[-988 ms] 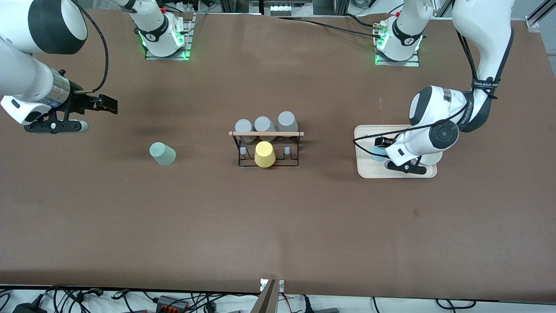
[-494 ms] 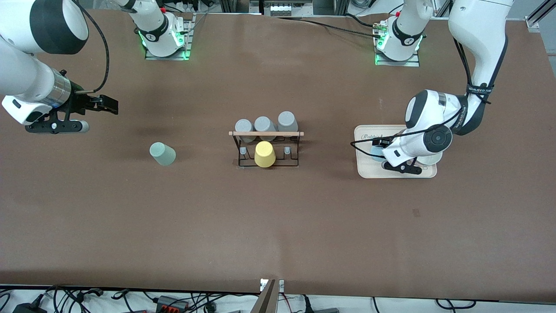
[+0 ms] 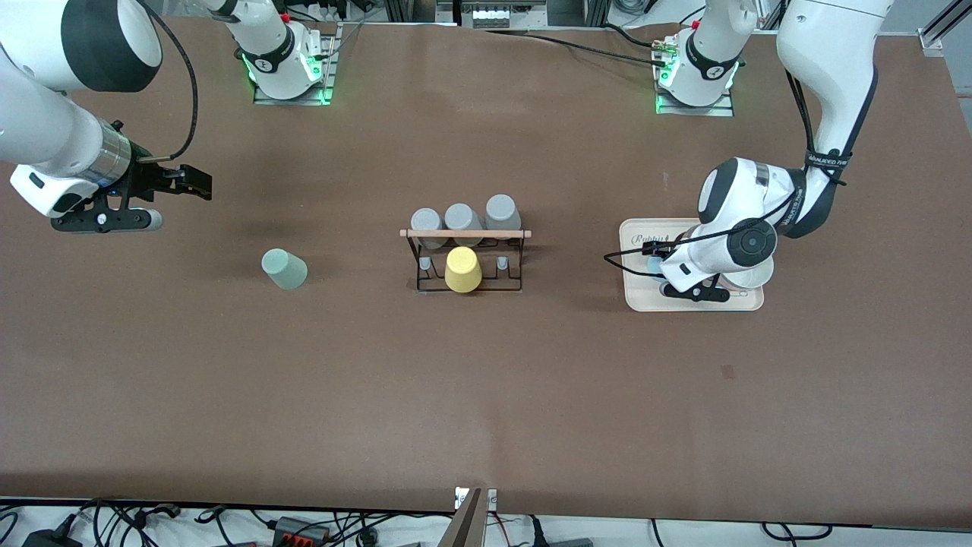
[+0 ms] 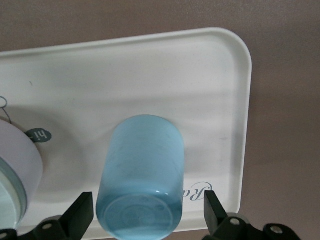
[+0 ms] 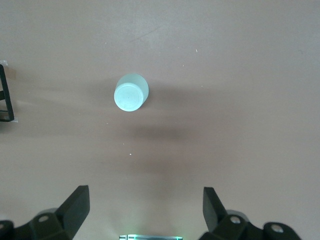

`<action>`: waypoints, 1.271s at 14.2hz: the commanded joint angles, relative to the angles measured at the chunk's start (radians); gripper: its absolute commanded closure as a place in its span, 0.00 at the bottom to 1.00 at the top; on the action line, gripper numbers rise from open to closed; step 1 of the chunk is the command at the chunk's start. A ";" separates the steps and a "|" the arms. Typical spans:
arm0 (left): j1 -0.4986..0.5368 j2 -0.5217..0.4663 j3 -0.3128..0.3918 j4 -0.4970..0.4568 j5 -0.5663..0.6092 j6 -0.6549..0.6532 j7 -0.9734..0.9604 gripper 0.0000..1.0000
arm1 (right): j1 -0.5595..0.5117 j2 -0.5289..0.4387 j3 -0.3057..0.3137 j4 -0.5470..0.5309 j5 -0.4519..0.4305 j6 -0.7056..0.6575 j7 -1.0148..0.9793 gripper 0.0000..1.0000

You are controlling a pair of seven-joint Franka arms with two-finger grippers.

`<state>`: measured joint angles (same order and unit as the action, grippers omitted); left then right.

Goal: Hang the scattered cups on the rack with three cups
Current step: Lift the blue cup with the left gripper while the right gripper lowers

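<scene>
The light blue cup (image 4: 142,175) stands upside down on the cream tray (image 4: 150,65). My left gripper (image 4: 147,212) is open, one finger on each side of the cup and apart from it. In the front view this gripper (image 3: 654,257) hides most of the cup. The pale mint cup (image 3: 283,269) stands upside down on the table toward the right arm's end, also in the right wrist view (image 5: 131,92). My right gripper (image 3: 199,182) is open and empty above the table, away from the mint cup. The black wire rack (image 3: 465,262) stands mid-table.
A yellow cup (image 3: 462,269) hangs on the rack's front; three grey cups (image 3: 463,219) sit along its side toward the robots' bases. The tray (image 3: 695,300) also holds a white cup (image 3: 753,273), seen in the left wrist view (image 4: 15,165).
My left gripper has lowered a little over the tray, and its fingers now flank the blue cup. My right gripper has shifted slightly toward the middle of the table.
</scene>
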<state>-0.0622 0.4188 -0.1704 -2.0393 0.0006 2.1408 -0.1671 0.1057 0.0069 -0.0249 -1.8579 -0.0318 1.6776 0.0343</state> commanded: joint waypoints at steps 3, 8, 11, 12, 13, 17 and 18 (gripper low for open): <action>0.005 0.017 -0.006 0.008 0.007 0.024 -0.012 0.20 | 0.002 -0.031 -0.003 -0.041 -0.004 0.014 -0.005 0.00; 0.012 0.008 -0.006 0.040 0.007 -0.005 -0.014 0.68 | 0.000 -0.031 -0.009 -0.041 0.001 0.017 -0.005 0.00; 0.015 0.003 -0.006 0.175 0.006 -0.149 -0.015 0.74 | 0.000 -0.051 -0.012 -0.096 0.001 0.085 -0.007 0.00; 0.015 0.005 -0.006 0.251 0.006 -0.236 -0.015 0.74 | 0.002 -0.056 -0.010 -0.130 0.001 0.126 -0.005 0.00; 0.007 0.008 -0.006 0.333 0.006 -0.321 -0.015 0.76 | 0.003 -0.064 -0.010 -0.165 0.001 0.183 -0.005 0.00; -0.063 0.021 -0.009 0.539 0.010 -0.470 -0.014 0.77 | 0.008 -0.058 -0.009 -0.260 0.001 0.359 -0.005 0.00; -0.094 0.025 -0.009 0.569 0.010 -0.470 -0.015 0.77 | 0.009 -0.051 -0.007 -0.268 0.001 0.381 -0.005 0.00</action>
<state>-0.0968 0.4148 -0.1778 -1.5529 0.0010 1.7051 -0.1721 0.1070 -0.0150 -0.0307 -2.0728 -0.0315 2.0030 0.0343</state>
